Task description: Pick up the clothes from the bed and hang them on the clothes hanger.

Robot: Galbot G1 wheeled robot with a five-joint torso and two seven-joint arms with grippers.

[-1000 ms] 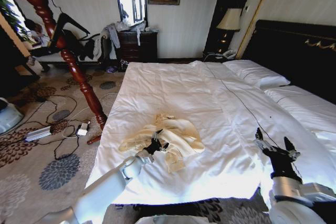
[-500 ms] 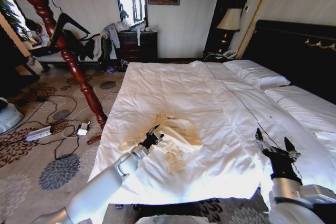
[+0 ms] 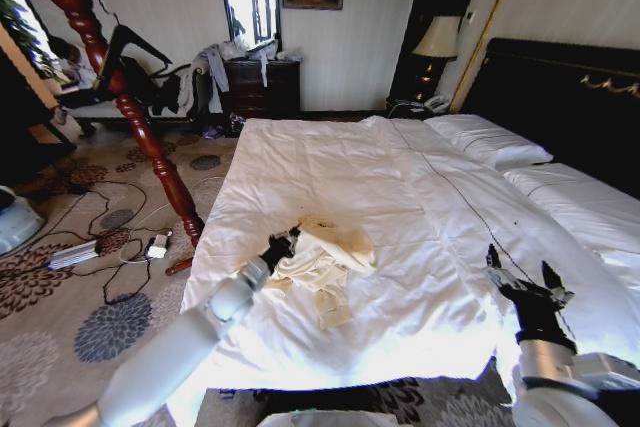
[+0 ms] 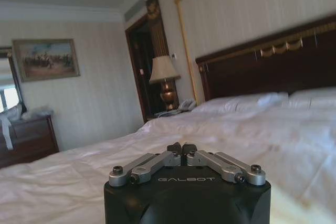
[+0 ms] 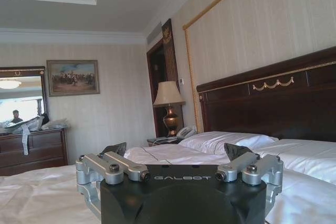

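The clothes [image 3: 330,252], a cream shirt, lie bunched on the near half of the bed [image 3: 330,162], on its white duvet. My left gripper [image 3: 283,243] sits at the shirt's left edge with its fingers pressed together, shut on the fabric, and the cloth is drawn up toward it. In the left wrist view the left gripper [image 4: 182,147] is shut above the bed [image 4: 236,129]. My right gripper [image 3: 520,272] waits open over the bed's near right corner, nothing between its fingers [image 5: 113,149]. A black triangular clothes hanger [image 3: 135,44] appears to hang on the wooden stand at the far left.
The red-brown coat stand [image 3: 150,137] leans up beside the bed's left edge. Cables and a power strip [image 3: 75,252] lie on the patterned carpet. A dark dresser [image 3: 262,87] with draped garments stands at the back, and a lamp [image 3: 437,39] and dark headboard [image 3: 570,97] at the right.
My left gripper has moved mainly upward over the bed, dragging the shirt into a tighter bunch. The right arm has stayed put.
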